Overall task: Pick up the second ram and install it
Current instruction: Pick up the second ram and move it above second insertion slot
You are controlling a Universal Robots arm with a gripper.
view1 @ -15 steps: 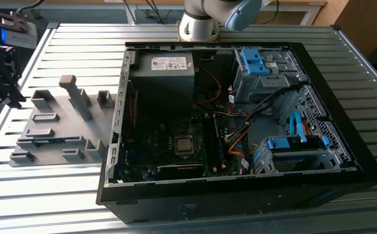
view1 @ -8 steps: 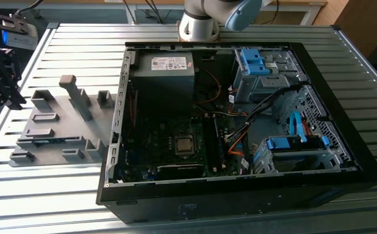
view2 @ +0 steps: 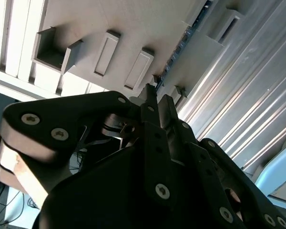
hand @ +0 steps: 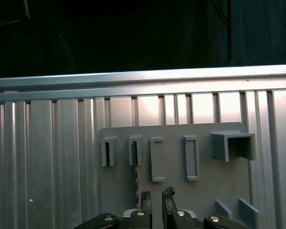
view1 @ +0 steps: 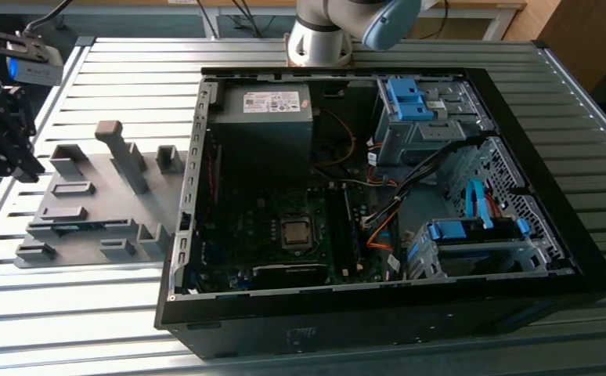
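Now hand (hand: 156,195) narrowly spread, empty, near grey holder (hand: 174,157); second ram (view2: 182,43) slotted there.

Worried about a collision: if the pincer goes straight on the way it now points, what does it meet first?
The pincer would most likely meet the grey holder first, on its bare face close beside the ram. Depth is unclear, so I cannot tell how far off it is.

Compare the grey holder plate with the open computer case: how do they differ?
The holder plate is light grey and flat; the computer case is black, boxy and far larger. The plate carries small blocks; the case holds a motherboard. Both lie on the slatted table.
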